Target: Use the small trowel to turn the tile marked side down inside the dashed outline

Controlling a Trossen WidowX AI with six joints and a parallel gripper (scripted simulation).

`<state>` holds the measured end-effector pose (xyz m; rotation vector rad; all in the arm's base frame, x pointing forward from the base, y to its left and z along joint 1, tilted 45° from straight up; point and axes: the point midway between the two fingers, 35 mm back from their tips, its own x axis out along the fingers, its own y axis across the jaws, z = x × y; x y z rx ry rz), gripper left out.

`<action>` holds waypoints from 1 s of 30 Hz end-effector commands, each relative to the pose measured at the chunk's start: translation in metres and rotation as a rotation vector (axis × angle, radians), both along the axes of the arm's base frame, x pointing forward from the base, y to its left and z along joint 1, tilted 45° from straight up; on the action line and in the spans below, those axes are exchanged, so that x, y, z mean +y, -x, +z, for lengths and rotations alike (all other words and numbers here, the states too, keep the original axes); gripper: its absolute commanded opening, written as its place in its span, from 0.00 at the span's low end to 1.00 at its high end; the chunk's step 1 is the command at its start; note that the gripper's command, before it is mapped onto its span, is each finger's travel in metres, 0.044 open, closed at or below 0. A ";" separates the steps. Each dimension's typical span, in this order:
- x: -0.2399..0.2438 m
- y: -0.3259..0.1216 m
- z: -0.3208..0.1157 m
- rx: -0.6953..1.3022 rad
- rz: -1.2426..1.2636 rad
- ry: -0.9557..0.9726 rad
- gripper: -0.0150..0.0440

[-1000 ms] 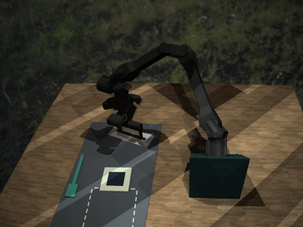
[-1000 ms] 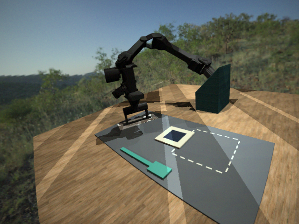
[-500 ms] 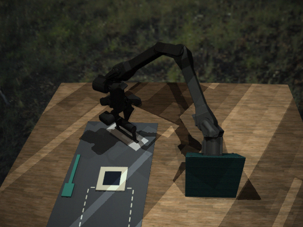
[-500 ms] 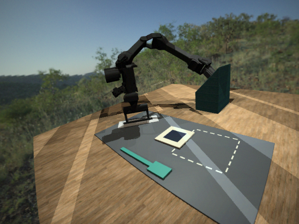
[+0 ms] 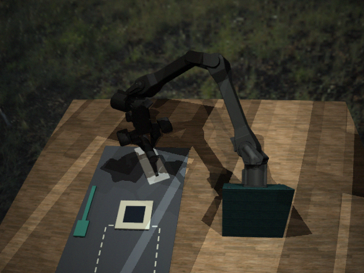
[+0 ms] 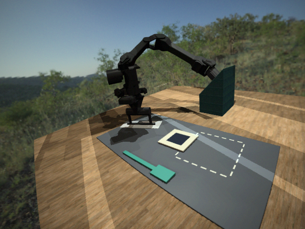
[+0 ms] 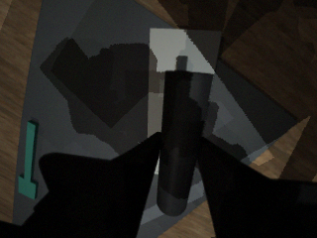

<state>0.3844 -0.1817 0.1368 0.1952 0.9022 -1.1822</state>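
Note:
The trowel has a pale rectangular blade (image 5: 161,178) (image 6: 157,125) (image 7: 163,44) and a dark round handle (image 5: 153,159) (image 6: 146,111) (image 7: 173,202) on two posts. My gripper (image 5: 147,141) (image 6: 135,108) (image 7: 178,139) is shut on the handle. The blade is roughly level over the mat's far end; whether it touches the mat is hard to tell. The cream tile (image 5: 119,215) (image 6: 166,140) lies flat, its dark square facing up. It overlaps the far edge line of the dashed outline (image 5: 110,225) (image 6: 194,164); most of the tile is outside. The tile is out of the wrist view.
A flat green paddle (image 5: 81,228) (image 6: 162,173) (image 7: 30,149) lies along the mat's side, beside the tile. The grey mat (image 5: 96,202) (image 6: 209,197) lies on the wooden table (image 5: 317,211) (image 6: 118,197). A dark green block (image 5: 255,211) (image 6: 228,93) stands by the arm's base.

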 end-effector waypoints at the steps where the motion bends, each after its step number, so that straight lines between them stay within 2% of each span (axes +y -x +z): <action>1: -0.001 0.000 -0.001 -0.073 -0.074 -0.010 0.47; 9: -0.001 0.000 -0.001 -0.073 -0.074 -0.010 0.47; 14: -0.001 0.000 -0.001 -0.073 -0.074 -0.010 0.70; 15: -0.001 0.000 -0.001 -0.073 -0.074 -0.010 0.71; 30: -0.001 0.000 -0.001 -0.073 -0.074 -0.010 0.71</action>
